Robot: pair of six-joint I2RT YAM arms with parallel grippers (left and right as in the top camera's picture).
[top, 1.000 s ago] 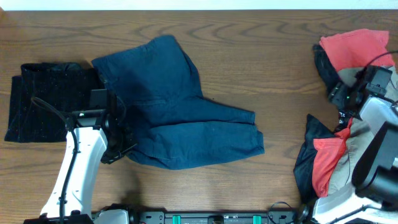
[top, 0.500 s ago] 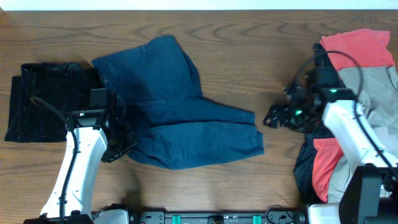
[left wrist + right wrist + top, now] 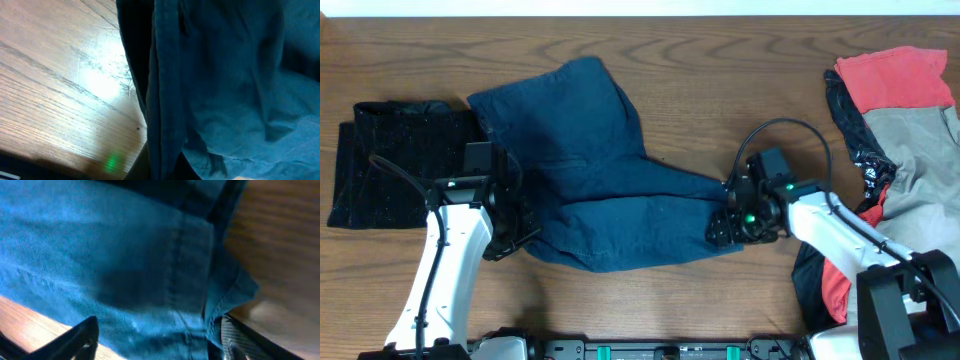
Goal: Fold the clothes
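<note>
The navy garment [image 3: 610, 190] lies bent, one part reaching toward the table's [image 3: 720, 80] back edge, the other to the right. The right gripper [image 3: 723, 226], jaws wide, straddles its right hem (left gripper [image 3: 510, 236] pinches the opposite end).

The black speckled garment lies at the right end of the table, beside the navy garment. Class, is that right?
No. The overhead view shows the black speckled garment at the left end of the table, beside the navy garment; the right end holds the red and grey pile.
</note>
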